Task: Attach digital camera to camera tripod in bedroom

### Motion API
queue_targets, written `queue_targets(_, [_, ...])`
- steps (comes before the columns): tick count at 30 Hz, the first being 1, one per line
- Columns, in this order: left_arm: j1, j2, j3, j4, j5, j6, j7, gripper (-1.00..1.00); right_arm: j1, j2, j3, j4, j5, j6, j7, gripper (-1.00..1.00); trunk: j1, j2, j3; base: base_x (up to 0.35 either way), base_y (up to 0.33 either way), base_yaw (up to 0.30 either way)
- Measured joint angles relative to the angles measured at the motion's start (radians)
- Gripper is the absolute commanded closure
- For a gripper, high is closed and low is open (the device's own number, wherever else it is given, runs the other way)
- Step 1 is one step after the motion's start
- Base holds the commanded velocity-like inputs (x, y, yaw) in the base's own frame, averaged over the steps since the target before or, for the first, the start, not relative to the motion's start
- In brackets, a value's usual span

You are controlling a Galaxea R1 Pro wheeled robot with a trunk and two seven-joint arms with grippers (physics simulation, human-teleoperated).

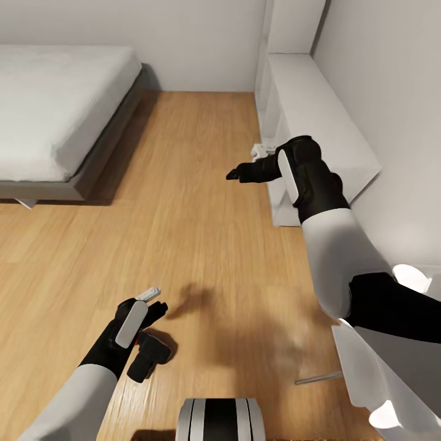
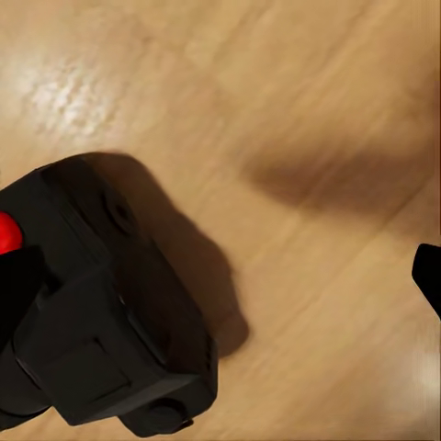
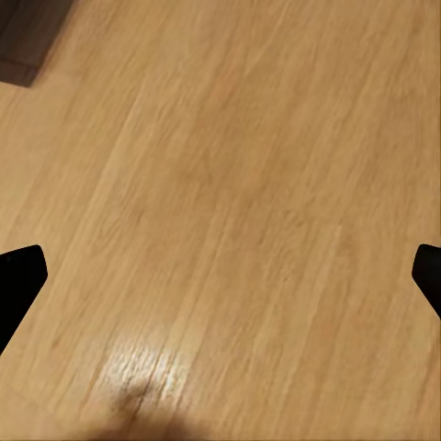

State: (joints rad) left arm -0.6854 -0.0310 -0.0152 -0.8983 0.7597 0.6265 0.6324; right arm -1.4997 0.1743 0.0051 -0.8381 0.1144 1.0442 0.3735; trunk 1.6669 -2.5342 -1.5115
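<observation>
The digital camera (image 1: 147,358), a black box with a red button (image 2: 7,231), sits low over the wood floor under my left wrist, its shadow tight beside it. In the left wrist view the digital camera (image 2: 110,322) lies against the side of one finger; the other fingertip (image 2: 428,276) stands far off. My left gripper (image 1: 158,308) is open, its jaws wide and not closed on the camera. My right gripper (image 1: 233,174) hovers open over bare floor near the shelves, with nothing between its fingertips (image 3: 18,280). The camera tripod is out of view.
A grey bed (image 1: 61,104) fills the far left. White cube shelves (image 1: 318,116) run along the right wall. A thin silver bar (image 1: 318,378) lies on the floor by my trunk. Open plank floor (image 1: 202,233) spreads between.
</observation>
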Motion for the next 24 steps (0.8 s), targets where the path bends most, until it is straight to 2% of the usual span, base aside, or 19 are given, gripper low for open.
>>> queue_targets(7, [0.000, 0.000, 0.000, -0.002, 0.000, -0.001, 0.000, -1.00, 0.000, 0.000, -0.005, -0.048, -0.010, 0.000, 0.010, -1.00, 0.003, -0.002, -0.027, 0.000, 0.000, 0.000])
queue_targets(12, [0.000, 0.000, 0.000, -0.002, 0.000, 0.000, 0.000, -1.00, 0.000, -0.001, -0.023, -0.138, -0.067, -0.001, 0.033, -1.00, 0.004, -0.002, -0.039, 0.000, 0.000, 0.000])
queue_targets(19, [0.000, 0.000, 0.000, -0.002, 0.000, -0.001, -0.001, -1.00, 0.000, -0.001, -0.060, -0.189, -0.191, -0.003, 0.052, -1.00, 0.004, -0.002, -0.039, 0.000, 0.000, 0.000])
queue_targets(21, [0.000, 0.001, 0.000, -0.002, 0.000, -0.001, -0.001, -1.00, 0.000, -0.001, -0.072, -0.194, -0.242, -0.003, 0.050, -1.00, 0.004, -0.002, -0.039, 0.000, 0.000, 0.000])
queue_targets(22, [0.000, 0.001, 0.000, -0.002, 0.000, -0.001, -0.001, -1.00, 0.000, -0.001, -0.085, -0.198, -0.296, -0.002, 0.047, -1.00, 0.004, -0.002, -0.039, 0.000, 0.000, 0.000])
queue_targets(24, [0.000, 0.001, 0.000, -0.002, 0.000, -0.001, -0.001, -1.00, 0.000, -0.001, -0.095, -0.201, -0.347, -0.002, 0.042, -1.00, 0.004, -0.002, -0.039, 0.000, 0.000, 0.000])
